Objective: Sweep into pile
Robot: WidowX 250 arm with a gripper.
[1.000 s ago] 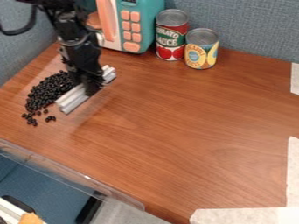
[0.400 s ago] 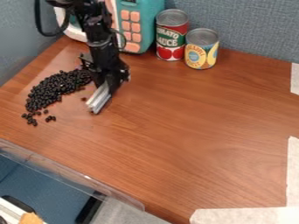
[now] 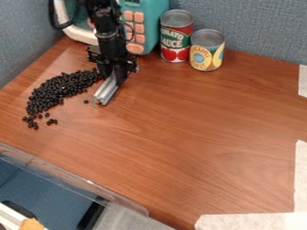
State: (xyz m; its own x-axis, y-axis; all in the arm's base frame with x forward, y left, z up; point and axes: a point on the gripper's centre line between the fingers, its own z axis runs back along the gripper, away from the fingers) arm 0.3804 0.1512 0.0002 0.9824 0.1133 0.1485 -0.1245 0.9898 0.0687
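The wood-grained tabletop [image 3: 192, 134] carries everything, with a clear plastic strip [image 3: 90, 184] along its near left edge. A toy microwave [image 3: 154, 24] stands at the far left, partly cut off and partly behind the black arm [image 3: 108, 33]. To its right are a red can [image 3: 176, 41] and, just beside that, a shorter yellow can [image 3: 207, 51].

The pile of black beans [image 3: 55, 91] lies at the left, a long curved heap running from far to near. A push that is too strong, or aimed too near, could carry its near end toward the plastic strip.

The hand [image 3: 117, 77] is just right of the heap's far end, closed on a pale ridged bar [image 3: 106, 93]. The bar slants near and left from the grip; it could twist under a load at its projecting end and let beans slip around it. If it rides high, it would skim over them. Its far end is hidden by the hand, and whether its underside touches the wood is hard to tell.

Smallest are the strays: a few beans [image 3: 52, 121] off the near end, and a single bean [image 3: 85, 101] left of the bar's tip, easily missed by a sweep passing too far beyond it.
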